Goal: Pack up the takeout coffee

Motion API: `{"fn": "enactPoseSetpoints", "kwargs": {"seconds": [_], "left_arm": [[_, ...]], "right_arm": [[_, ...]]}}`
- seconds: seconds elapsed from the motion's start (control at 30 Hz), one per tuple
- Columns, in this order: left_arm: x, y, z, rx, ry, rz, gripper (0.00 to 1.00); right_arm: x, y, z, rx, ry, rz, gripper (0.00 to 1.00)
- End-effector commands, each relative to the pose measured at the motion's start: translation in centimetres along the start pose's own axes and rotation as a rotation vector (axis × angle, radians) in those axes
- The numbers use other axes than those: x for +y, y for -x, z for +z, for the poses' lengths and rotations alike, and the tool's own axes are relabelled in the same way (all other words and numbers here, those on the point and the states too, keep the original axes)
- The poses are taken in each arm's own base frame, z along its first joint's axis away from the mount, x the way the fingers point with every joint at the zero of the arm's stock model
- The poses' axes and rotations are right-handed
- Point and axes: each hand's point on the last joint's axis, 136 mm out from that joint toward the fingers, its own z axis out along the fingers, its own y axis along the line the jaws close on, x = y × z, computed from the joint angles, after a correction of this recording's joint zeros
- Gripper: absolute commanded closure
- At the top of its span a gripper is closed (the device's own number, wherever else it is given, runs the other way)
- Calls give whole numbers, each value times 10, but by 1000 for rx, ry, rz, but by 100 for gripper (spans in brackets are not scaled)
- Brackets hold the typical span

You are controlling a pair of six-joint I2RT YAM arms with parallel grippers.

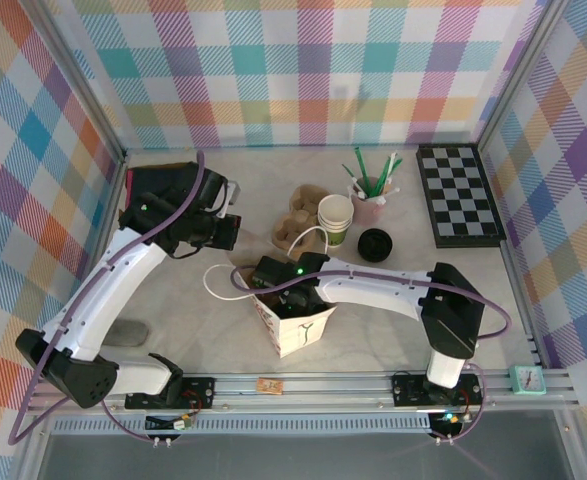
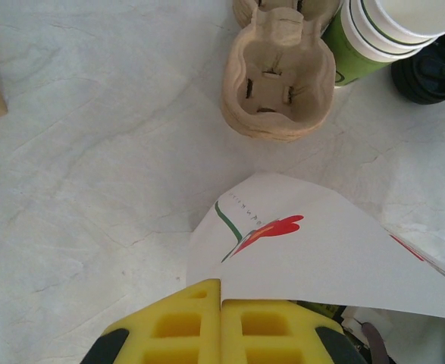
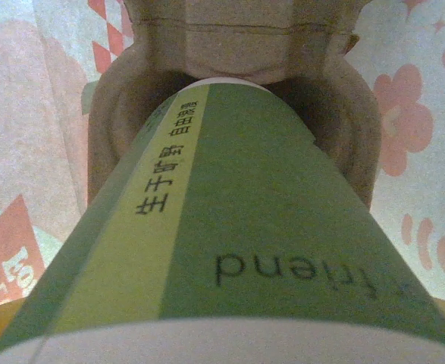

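While the top camera is looking down, the right gripper (image 1: 291, 298) is reaching into the white paper bag (image 1: 298, 332). The left gripper (image 1: 231, 232) is hanging off to its side, well apart from the stack of cups (image 1: 335, 220) and the loose black lid (image 1: 375, 243). In the left wrist view, the left gripper (image 2: 222, 299) is squeezing tight shut with the bag's flap (image 2: 313, 250) right at its tips. I cannot tell if it is pinching the paper, but that would be keeping the mouth wide. An empty cup holder (image 2: 279, 76) is sitting ahead of it. In the right wrist view, the takeout coffee (image 3: 267, 227) is stretching straight out below the right gripper, which seems to be gripping its top. The cup's bottom is sitting in a brown holder (image 3: 358, 136) inside the bag, so it is standing safe. The bag walls (image 3: 419, 114) are crowding close on both sides, so I think the open room is straight back up.
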Motion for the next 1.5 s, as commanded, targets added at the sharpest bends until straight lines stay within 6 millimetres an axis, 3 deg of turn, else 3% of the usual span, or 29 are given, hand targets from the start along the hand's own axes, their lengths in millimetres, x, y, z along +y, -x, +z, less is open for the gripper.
{"fn": "enactPoseSetpoints", "kwargs": {"seconds": [0.0,1.47], "left_arm": [[9,14,-11,-88,25,-34,100],[11,17,-14,-105,36,-29,100]], "right_arm": [[-23,-34,54,185,-114,25,65],[-24,-32,46,167,-120,31,62]]}}
